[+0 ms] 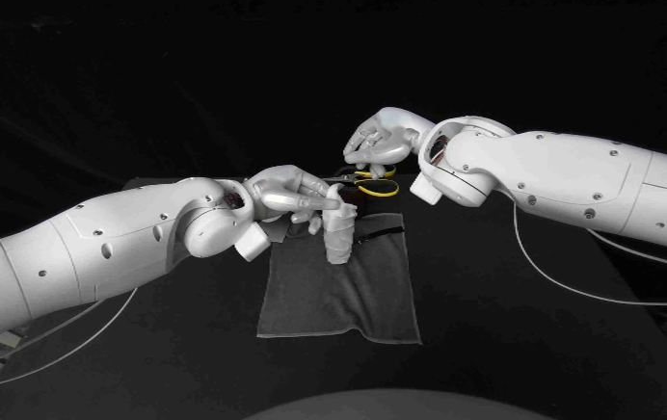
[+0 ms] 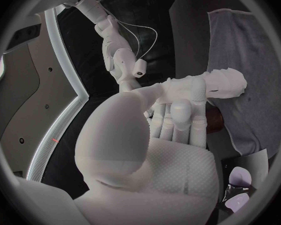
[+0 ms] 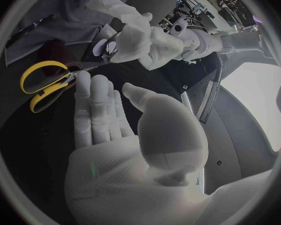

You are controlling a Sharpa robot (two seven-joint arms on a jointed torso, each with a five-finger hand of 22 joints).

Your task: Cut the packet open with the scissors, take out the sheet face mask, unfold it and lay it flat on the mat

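We see the left hand (image 1: 295,194) pinching a white crumpled sheet face mask (image 1: 338,237) near its top. The mask hangs down, all bunched up, and its low end is over the far end of the grey cloth mat (image 1: 340,304). We cannot tell if it touches the mat. A dark packet with pale ovals (image 3: 106,44) sits just beside the left hand. The yellow-handled scissors (image 3: 62,80) lie on the black table (image 1: 528,343), just past the mat's far edge. The right hand (image 1: 378,139) hangs over the scissors with its fingers straight and its thumb out to the side. It holds nothing. We cannot tell if its fingertips touch the handles.
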